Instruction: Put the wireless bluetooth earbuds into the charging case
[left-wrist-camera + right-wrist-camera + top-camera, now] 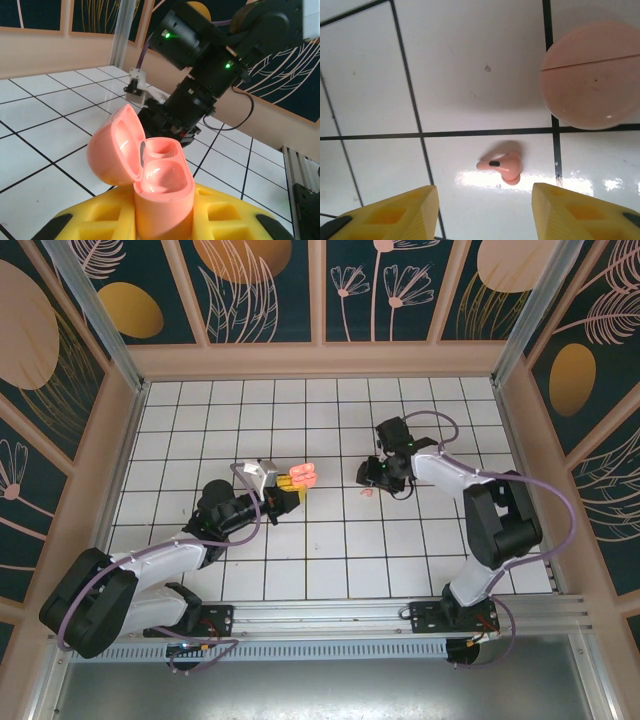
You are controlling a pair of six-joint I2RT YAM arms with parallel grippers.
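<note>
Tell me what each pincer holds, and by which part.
The left pincer grips the open charging case by its lower body; the right pincer, open above an earbud, holds nothing.

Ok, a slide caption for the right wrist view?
Open right claw above one pink earbud on white tile, pink disc nearby.

This was a robot test cell in a lab, not a lived-in room. The work surface [330, 560] was a white board ruled into a black grid. It was boxed in by pale wooden walls [320, 358] whose upper panels [270, 285] carried printed leaves and flowers on dark teal, like a stage backdrop. Bare aluminium posts [92, 305] stood at the back corners. The left arm [160, 560] and right arm [500, 515] were bolted to an aluminium rail [330, 615] at the near edge, and a green indicator light [166, 35] glowed on the machinery.
</note>
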